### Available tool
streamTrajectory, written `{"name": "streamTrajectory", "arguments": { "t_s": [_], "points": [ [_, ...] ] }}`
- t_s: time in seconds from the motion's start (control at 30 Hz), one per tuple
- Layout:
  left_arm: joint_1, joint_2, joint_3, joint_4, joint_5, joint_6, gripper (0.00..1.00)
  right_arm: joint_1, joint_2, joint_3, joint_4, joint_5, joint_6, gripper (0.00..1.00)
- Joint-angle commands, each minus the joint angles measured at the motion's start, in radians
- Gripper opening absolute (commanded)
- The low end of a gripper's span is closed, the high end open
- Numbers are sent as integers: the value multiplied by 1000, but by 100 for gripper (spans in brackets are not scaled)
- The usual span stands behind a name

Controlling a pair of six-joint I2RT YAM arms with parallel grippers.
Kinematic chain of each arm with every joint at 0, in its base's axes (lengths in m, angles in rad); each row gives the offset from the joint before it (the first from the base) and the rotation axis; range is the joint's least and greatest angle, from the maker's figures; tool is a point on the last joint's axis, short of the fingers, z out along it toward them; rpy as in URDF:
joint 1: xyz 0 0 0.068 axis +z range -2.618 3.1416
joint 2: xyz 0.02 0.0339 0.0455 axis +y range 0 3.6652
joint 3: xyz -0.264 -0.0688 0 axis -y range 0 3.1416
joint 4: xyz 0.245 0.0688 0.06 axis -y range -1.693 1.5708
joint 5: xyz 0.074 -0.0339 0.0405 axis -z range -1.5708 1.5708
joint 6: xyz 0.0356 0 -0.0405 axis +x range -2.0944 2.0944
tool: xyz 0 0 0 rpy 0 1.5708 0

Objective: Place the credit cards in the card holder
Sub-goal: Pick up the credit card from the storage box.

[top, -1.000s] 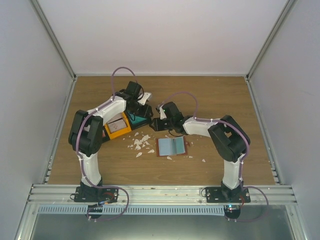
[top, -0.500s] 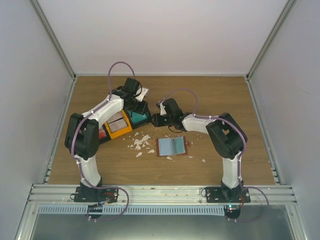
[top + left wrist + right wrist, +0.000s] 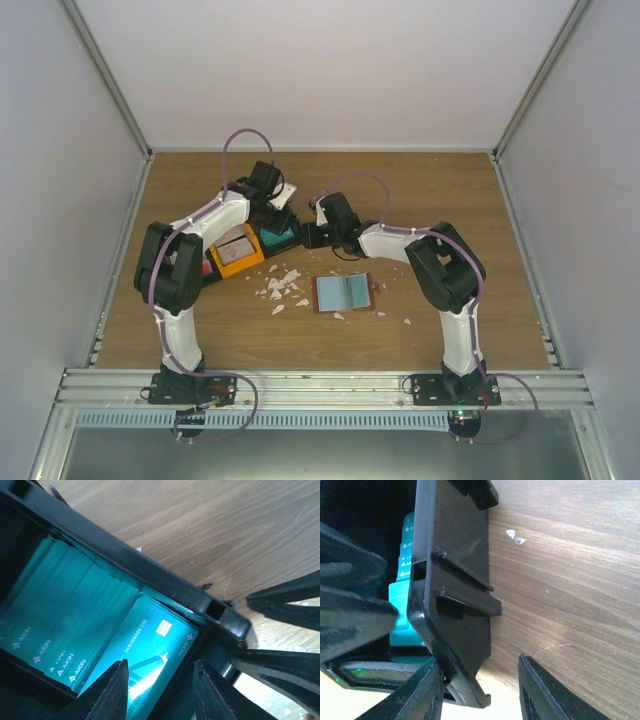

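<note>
One open card holder [image 3: 345, 292] is seen. Teal credit cards [image 3: 90, 605], too overlapped to be counted, fill one black bin [image 3: 150, 575]. The left fingers [image 3: 110, 700] are spread over them. The right fingers [image 3: 535, 695] are spread around the bin's corner.

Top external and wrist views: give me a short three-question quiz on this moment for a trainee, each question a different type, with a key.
1. True or false: the card holder lies open.
2. The teal cards sit in: A) the orange bin, B) the black bin, C) the card holder.
3. Fill in: above the teal cards, the left gripper has its jaws ___.

Key: 1 true; 2 B; 3 open.
</note>
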Motion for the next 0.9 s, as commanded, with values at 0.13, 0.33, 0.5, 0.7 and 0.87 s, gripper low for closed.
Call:
{"name": "streamTrajectory", "arguments": {
  "t_s": [0.13, 0.33, 0.5, 0.7, 0.87],
  "points": [
    [3, 89, 43, 12, -36, 48, 41, 6, 25, 58, -122, 264, 38, 41],
    [3, 151, 83, 3, -62, 60, 44, 3, 5, 40, -97, 201, 28, 41],
    [3, 213, 136, -21, -73, 69, 47, 1, -38, -30, -3, 51, 13, 41],
    [3, 254, 172, -66, -77, 108, 55, 0, -78, -92, 37, -35, 10, 40],
    [3, 265, 169, -79, -46, 143, 63, 0, -75, -109, 30, -55, -2, 42]
  ]
}}
